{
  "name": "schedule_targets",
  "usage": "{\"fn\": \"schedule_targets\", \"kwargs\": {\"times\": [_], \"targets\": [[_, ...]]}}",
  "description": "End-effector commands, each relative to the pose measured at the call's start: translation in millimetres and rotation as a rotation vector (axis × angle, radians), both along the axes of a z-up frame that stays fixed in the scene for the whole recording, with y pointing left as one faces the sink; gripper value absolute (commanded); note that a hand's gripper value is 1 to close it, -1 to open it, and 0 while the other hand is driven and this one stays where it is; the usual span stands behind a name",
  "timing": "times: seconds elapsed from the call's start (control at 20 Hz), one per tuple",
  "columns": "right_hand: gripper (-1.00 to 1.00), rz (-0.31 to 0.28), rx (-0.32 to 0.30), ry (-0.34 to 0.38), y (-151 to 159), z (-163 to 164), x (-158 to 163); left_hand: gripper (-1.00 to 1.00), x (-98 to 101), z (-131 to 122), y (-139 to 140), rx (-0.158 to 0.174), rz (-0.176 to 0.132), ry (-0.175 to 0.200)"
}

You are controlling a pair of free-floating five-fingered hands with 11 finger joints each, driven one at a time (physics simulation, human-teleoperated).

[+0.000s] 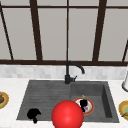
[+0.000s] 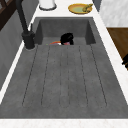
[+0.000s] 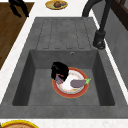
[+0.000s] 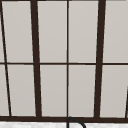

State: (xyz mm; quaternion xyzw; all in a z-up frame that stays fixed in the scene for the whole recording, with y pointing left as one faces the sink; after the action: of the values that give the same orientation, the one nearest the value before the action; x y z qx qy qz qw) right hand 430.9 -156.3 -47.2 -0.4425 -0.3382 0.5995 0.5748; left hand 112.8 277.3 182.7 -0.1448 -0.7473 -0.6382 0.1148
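Note:
My right hand (image 1: 83, 103) is low in the sink basin (image 1: 106, 100), over the front part of a white plate with a red rim (image 3: 79, 92). The same hand (image 3: 59, 71) rests at the plate's edge, beside a purple eggplant (image 3: 77, 83) with a green stem that lies on the plate. From the left side this hand (image 2: 67, 38) sits just past the drainboard's end. My left hand (image 1: 33, 114) hovers by the sink's front left corner, fingers hanging loose and holding nothing; it hangs off the counter's front (image 3: 18, 6). A large red ball (image 1: 67, 115) covers the sink's front edge.
A black faucet (image 1: 68, 72) stands behind the sink, its spout toward the basin. The ribbed drainboard (image 2: 65, 77) lies left of the basin. A yellow plate with food (image 3: 56, 4) sits on the left counter, another yellow plate (image 2: 79, 8) and a white container (image 2: 47, 3) on the right.

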Motion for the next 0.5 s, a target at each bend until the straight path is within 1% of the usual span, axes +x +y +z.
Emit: {"fn": "schedule_targets", "kwargs": {"times": [0.0,0.05,0.15,0.25,0.35,0.4,0.45], "targets": [[1.00,0.011,-0.013,-0.084,-14.9,-20.1,0.0,0.00,0.0,0.0,0.0,0.000,0.000,0.000],[1.00,0.006,-0.018,-0.107,-9.5,-24.5,0.5,0.00,0.0,0.0,0.0,0.000,0.000,0.000],[1.00,0.005,-0.020,-0.141,-9.6,-35.5,6.1,0.00,0.0,0.0,0.0,0.000,0.000,0.000],[1.00,0.001,0.012,-0.132,-10.3,-40.6,16.1,0.00,0.0,0.0,0.0,0.000,0.000,0.000],[1.00,-0.016,0.029,-0.094,-12.6,-36.9,29.8,0.00,0.0,0.0,0.0,0.000,0.000,0.000],[1.00,-0.050,0.024,-0.057,-9.2,-34.3,34.8,0.00,0.0,0.0,0.0,0.000,0.000,0.000],[1.00,-0.073,0.015,-0.027,-5.4,-33.4,37.3,0.00,0.0,0.0,0.0,0.000,0.000,0.000]]}}
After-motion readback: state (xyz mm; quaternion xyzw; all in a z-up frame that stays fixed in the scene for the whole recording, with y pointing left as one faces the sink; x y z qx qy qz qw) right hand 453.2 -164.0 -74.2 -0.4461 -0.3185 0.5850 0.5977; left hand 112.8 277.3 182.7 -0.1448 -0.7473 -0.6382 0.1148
